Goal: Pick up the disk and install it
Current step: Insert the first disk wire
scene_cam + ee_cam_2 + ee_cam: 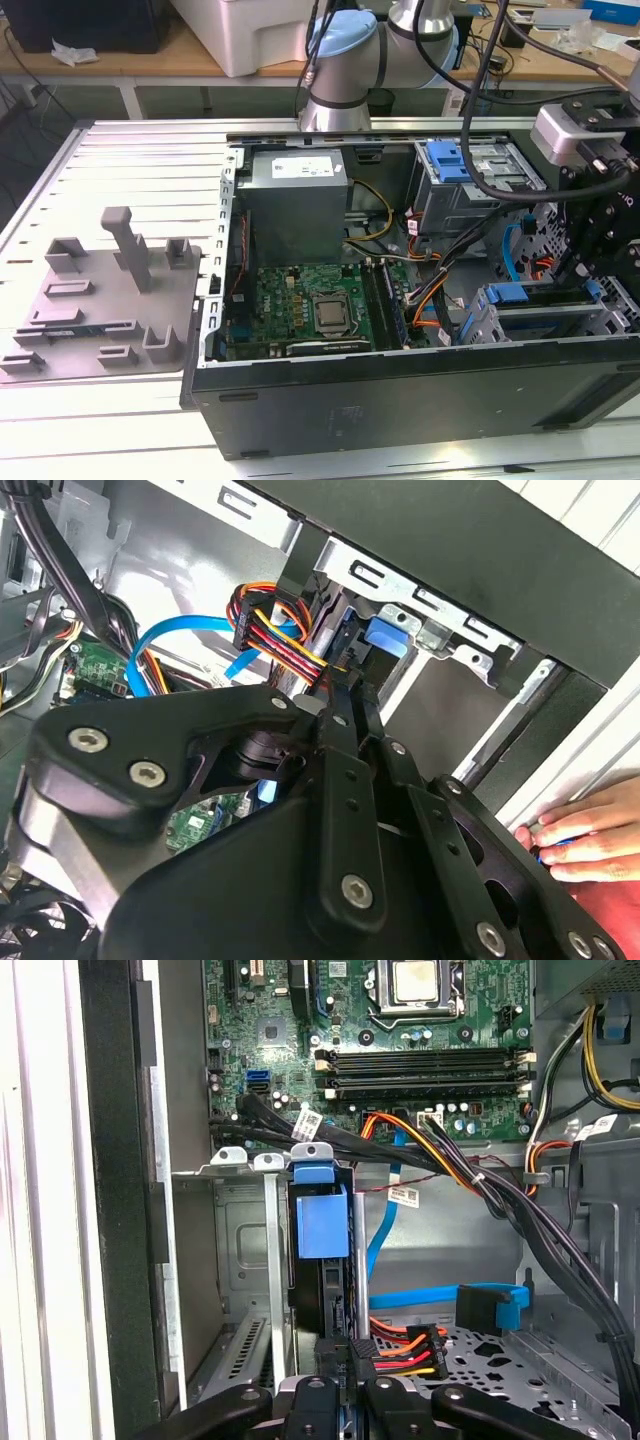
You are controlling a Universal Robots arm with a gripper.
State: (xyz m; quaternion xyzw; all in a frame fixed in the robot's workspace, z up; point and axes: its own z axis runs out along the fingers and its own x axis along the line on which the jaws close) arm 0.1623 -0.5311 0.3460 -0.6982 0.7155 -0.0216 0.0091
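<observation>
The disk [320, 1215] stands on edge inside the metal drive cage [240, 1250] of the open computer case, its blue rail tab toward the motherboard and its dark body below the tab. In the exterior view the disk [520, 296] shows as a blue rail in the cage at the case's right end. My gripper [350, 1352] is at the disk's near end, fingers close together but not fully shut, most likely with something between them. In the second wrist view the gripper [350, 685] points at the blue tab of the disk [385, 640]. The gripper [578, 262] hangs over the cage.
A bundle of red and orange wires [405, 1345] and a blue cable [490, 1305] lie right beside the fingers. The motherboard [400, 1020] and grey power supply [298, 200] fill the case. A person's hand [580, 830] is over the table outside the case. A grey fixture plate [100, 300] lies at the exterior view's left.
</observation>
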